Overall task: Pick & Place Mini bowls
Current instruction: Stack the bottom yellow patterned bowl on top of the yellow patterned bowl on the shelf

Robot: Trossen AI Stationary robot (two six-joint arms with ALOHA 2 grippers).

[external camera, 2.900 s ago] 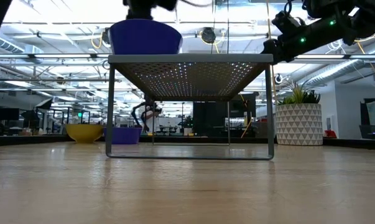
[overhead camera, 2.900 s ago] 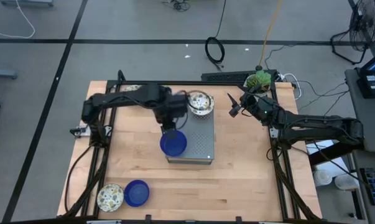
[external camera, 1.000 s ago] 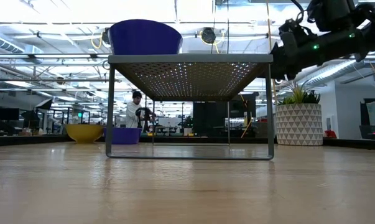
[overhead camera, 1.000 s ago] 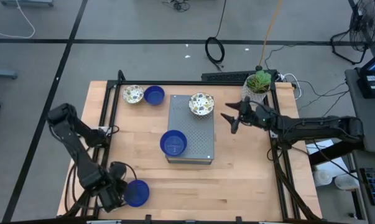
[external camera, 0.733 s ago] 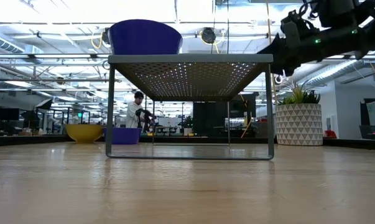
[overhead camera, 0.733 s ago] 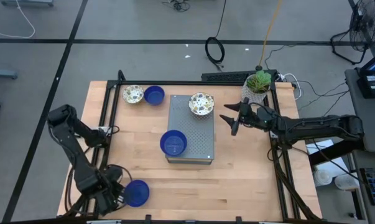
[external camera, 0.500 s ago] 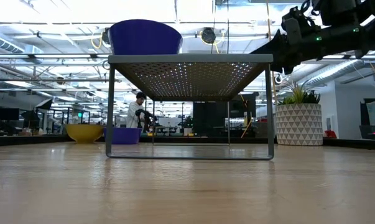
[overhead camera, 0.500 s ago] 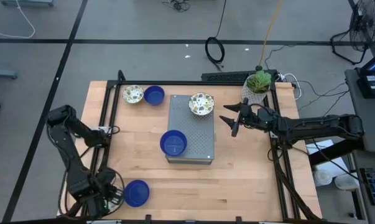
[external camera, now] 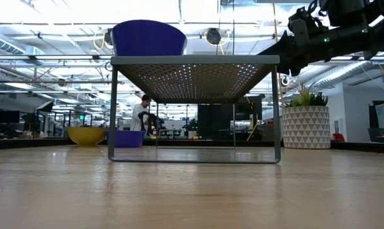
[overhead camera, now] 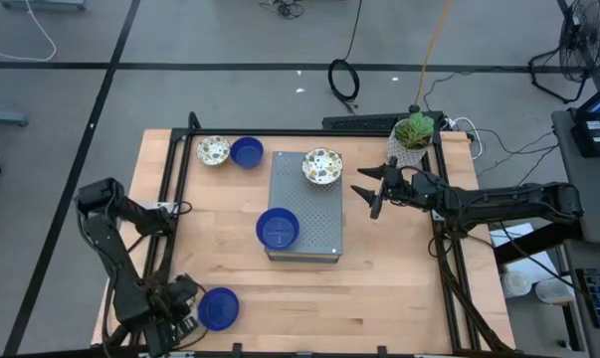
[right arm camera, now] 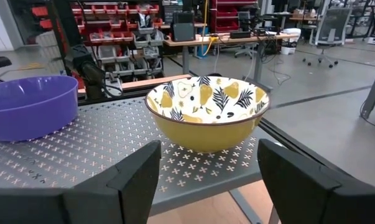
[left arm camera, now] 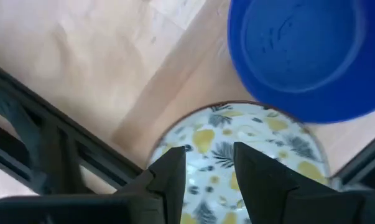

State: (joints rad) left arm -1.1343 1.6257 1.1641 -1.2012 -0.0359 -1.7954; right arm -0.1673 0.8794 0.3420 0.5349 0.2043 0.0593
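Note:
Six mini bowls are in view. A blue one (overhead camera: 278, 229) and a floral cream one (overhead camera: 322, 166) stand on the grey perforated rack (overhead camera: 314, 214). Another floral bowl (overhead camera: 213, 151) and blue bowl (overhead camera: 247, 152) sit on the table's far left. A third blue bowl (overhead camera: 218, 308) sits at the near left. The last floral bowl (left arm camera: 237, 143) lies under my left gripper (left arm camera: 209, 165), which hides it in the high view. My left gripper (overhead camera: 175, 306) is open, pointing down, its fingers over that bowl's rim and inside. My right gripper (overhead camera: 367, 194) is open and level, just right of the rack, facing the floral bowl (right arm camera: 206, 115) there. My left gripper's fingers (left arm camera: 171, 168) stand over the floral bowl's rim (left arm camera: 162, 140) from above, pointing down. I cannot tell whether they touch it. The bowl rests on the table beside the blue bowl (left arm camera: 305, 56).
A white pot with a green plant (overhead camera: 412, 131) stands at the far right corner, behind my right arm. Black frame rails (overhead camera: 165, 214) run along the table's left and right sides. Bare wood lies near the rack and to its right.
My left arm has folded down toward the table's near left corner, and its gripper has moved from over the rack to over the bowls there. My right gripper has edged toward the rack. No bowl has moved.

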